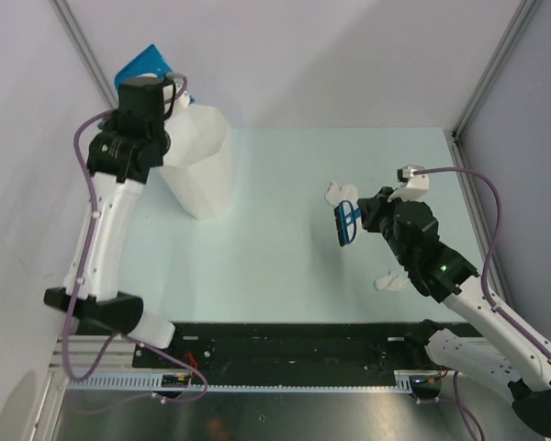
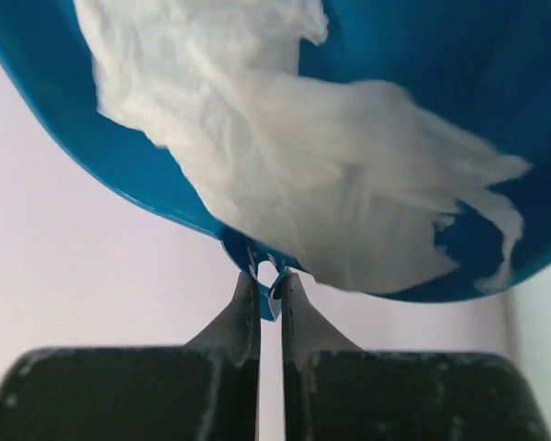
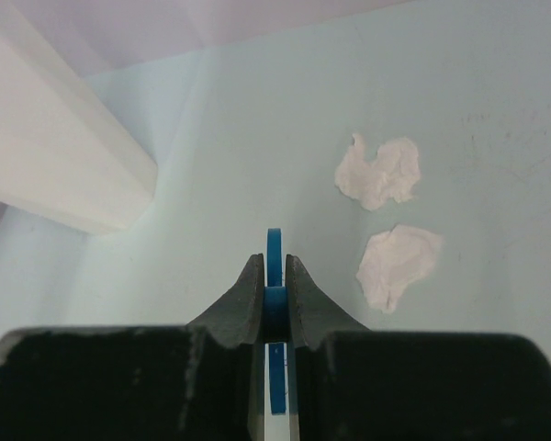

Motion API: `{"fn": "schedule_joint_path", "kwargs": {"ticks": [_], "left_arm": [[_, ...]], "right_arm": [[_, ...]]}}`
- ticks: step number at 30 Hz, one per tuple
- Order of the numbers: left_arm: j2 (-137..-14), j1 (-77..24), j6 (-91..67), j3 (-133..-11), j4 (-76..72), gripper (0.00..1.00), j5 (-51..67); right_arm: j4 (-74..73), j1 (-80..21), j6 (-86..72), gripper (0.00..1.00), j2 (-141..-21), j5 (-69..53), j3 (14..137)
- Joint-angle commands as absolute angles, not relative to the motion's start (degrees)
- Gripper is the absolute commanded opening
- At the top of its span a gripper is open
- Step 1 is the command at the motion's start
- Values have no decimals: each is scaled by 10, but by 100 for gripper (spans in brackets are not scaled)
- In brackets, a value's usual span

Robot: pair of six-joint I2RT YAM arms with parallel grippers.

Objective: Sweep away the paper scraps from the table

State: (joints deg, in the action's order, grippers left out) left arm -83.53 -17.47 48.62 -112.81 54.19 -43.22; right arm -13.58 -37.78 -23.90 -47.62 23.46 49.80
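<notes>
The table is lying pale green under both arms. The white bin is standing on its far left part. The left gripper is holding the blue dustpan raised off the table, just beside the bin's far left rim, with the jaws pressed together on a small tab at the pan's edge. A heap of scraps is lying inside the pan. The right gripper is holding the blue brush over the table's right half, jaws clamped on its thin handle. Two scraps are lying close together on the table near the brush. Another is lying beside the right arm.
</notes>
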Motion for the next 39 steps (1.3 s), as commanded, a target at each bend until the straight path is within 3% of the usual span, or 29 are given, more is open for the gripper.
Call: {"fn": "schedule_joint_path", "kwargs": {"ticks": [1, 6, 13, 25, 29, 34, 39], "left_arm": [[-912, -152, 667, -1205, 538, 0, -601], [-999, -152, 808, -1298, 510, 0, -725], [-1046, -161, 864, -1276, 506, 0, -800], [-1049, -179, 867, -1298, 500, 0, -792], [-1024, -206, 845, -1339, 504, 0, -688], [-905, -285, 731, -1159, 505, 0, -585], [-804, -375, 620, -958, 512, 0, -536]], "right_arm": [[-126, -387, -240, 0, -471, 236, 485], [-122, -402, -237, 0, -481, 237, 485], [-127, -412, -227, 0, -474, 253, 483], [-84, -403, -122, 0, -480, 287, 479], [-68, -362, -56, 0, -522, 321, 479], [-61, -315, -18, 0, -590, 406, 483], [-203, -307, -107, 0, -564, 504, 495]]}}
